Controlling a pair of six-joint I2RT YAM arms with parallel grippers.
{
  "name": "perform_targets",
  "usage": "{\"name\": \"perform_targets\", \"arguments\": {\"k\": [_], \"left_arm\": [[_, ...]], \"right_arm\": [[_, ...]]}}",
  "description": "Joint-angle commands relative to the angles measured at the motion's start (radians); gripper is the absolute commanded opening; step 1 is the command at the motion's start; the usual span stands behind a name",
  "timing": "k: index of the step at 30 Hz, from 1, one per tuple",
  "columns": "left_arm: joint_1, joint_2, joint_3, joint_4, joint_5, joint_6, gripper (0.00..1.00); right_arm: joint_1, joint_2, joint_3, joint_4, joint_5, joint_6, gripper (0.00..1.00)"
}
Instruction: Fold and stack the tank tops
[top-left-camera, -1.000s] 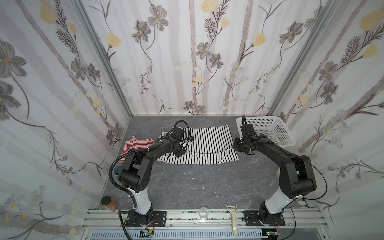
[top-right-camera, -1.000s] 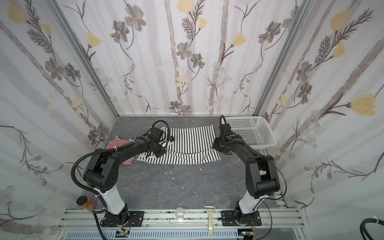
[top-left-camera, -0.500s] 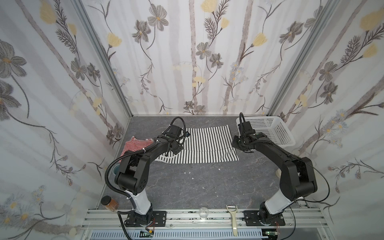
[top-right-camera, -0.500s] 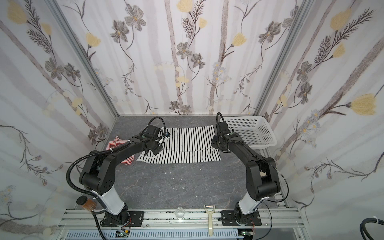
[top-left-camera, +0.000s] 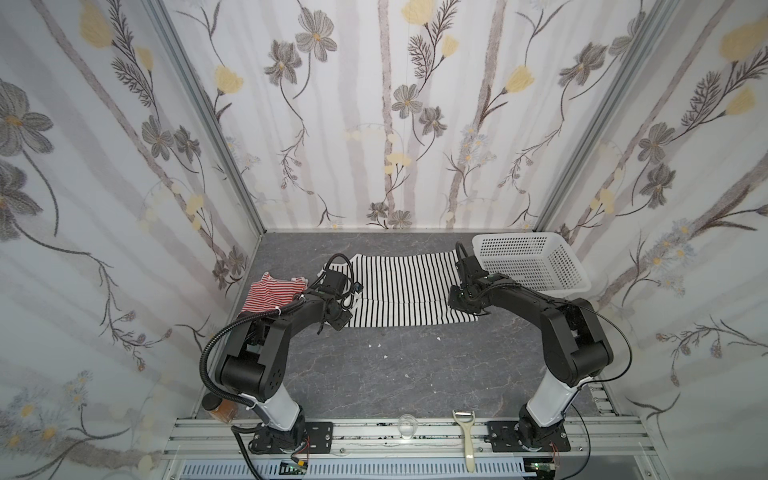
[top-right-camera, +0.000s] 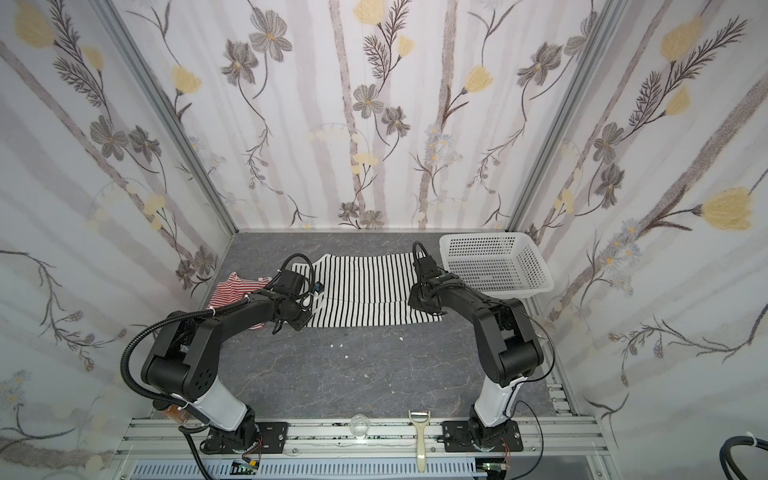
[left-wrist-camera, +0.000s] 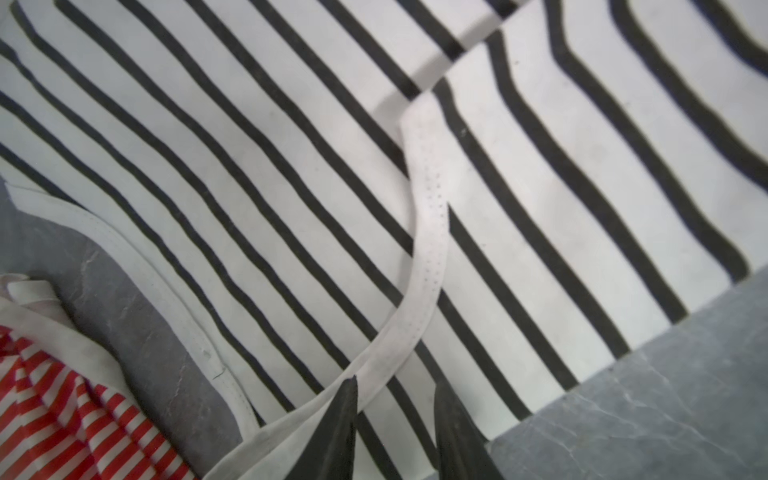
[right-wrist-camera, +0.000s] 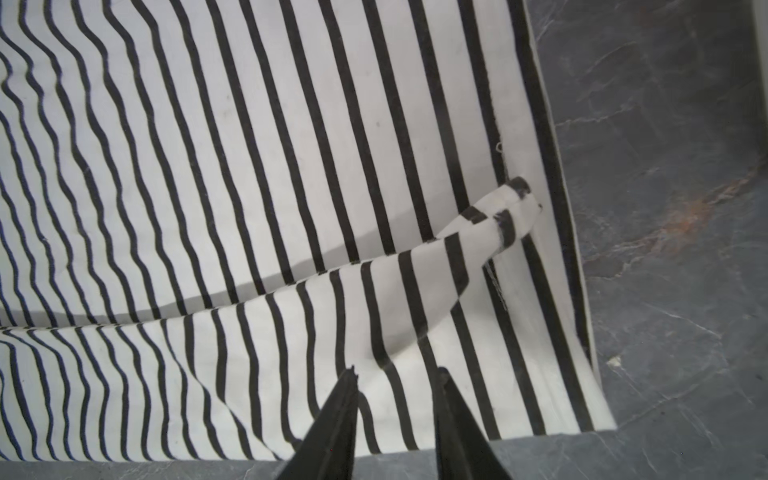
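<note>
Left gripper (left-wrist-camera: 397, 384) and right gripper (right-wrist-camera: 397, 370), slightly parted and empty, hover over opposite ends of the black-striped tank top (top-left-camera: 409, 291), folded at the bench's (top-left-camera: 395, 374) rear; red-striped tank top (top-left-camera: 270, 293) crumpled beside its left end; bare bench in front.

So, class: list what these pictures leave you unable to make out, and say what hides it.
- Red-striped tank top: partly behind the left arm in both top views; cut off by the left wrist view's edge.
- Black-striped tank top, strap end: under that arm in both top views.
- Brown jar: partly behind the cable; contents unclear.
- White specks: too small to identify.
</note>
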Motion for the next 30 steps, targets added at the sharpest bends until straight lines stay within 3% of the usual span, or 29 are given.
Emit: {"name": "perform_targets", "arguments": {"k": [1,11,22,30], "left_arm": [[0.022,0.008,-0.02,0.035,-0.019,0.003,0.33],[0.077,-0.027,-0.147,0.035,-0.04,0.053,0.32],[0.121,-0.237,-0.311,0.013,-0.073,0.135,0.32],[0.122,-0.303,-0.293,-0.008,-0.048,0.103,0.34]], "right_arm": [[-0.001,0.017,0.002,0.02,0.02,0.024,0.33],[0.002,0.0,-0.108,-0.018,0.027,0.012,0.36],[0.074,-0.196,-0.319,-0.037,-0.01,0.056,0.36],[0.142,-0.281,-0.306,-0.029,-0.053,0.085,0.37]]}}
